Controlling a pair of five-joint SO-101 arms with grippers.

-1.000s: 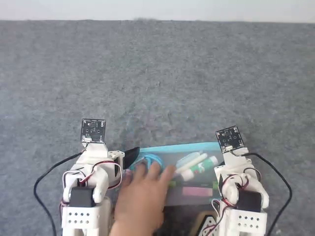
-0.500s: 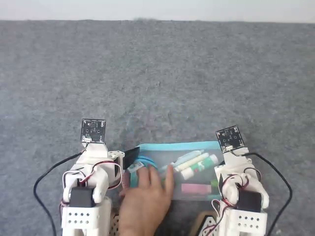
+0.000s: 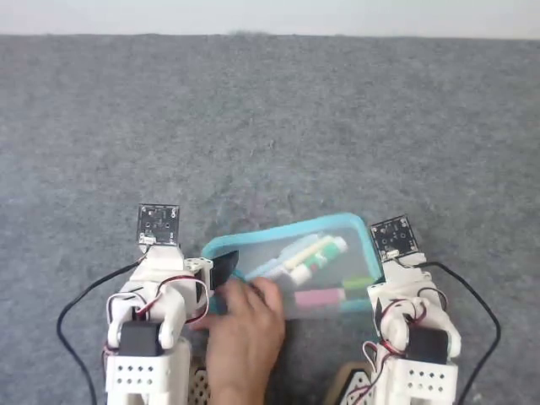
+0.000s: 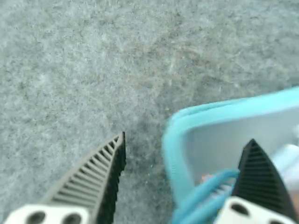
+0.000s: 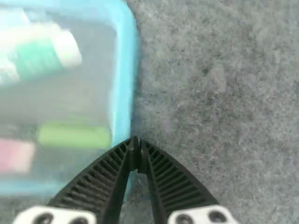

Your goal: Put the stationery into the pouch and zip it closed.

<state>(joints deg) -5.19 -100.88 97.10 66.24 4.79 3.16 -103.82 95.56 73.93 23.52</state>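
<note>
From above, the left arm [image 3: 152, 312] & right arm [image 3: 413, 325] cover most of their own jaws; the wrist cams settle that.

Left wrist cam: left jaws wide apart. The pouch [image 4: 174, 140] has its rounded teal corner btwn them, much nearer one jaw than the other. A teal cord [image 4: 205, 193] loops out just beside that jaw. Can't tell if either jaw touches the pouch.

Right wrist cam: right jaws together, nothing seen btwn them, tips right at the pouch's teal side edge. Can't tell if they touch it. Stationery is inside, seen through the clear wall just past the tips: a white-and-green stick [image 5: 39, 56], a green piece [image 5: 74, 135] nearest the tips & a pink piece [image 5: 16, 156].

The high view adds the overall layout. The pouch lies flat on the grey worktop [image 3: 270, 126] btwn the two sets of jaws, slightly skewed. Can't tell if the zip is open or shut.

A person's hand [image 3: 245, 333] comes in btwn the arms, fingers on the pouch end beside the left jaws. It hides that end & part of the contents. One black left jaw pokes out from under its arm at the same corner, right by the fingers.
</note>
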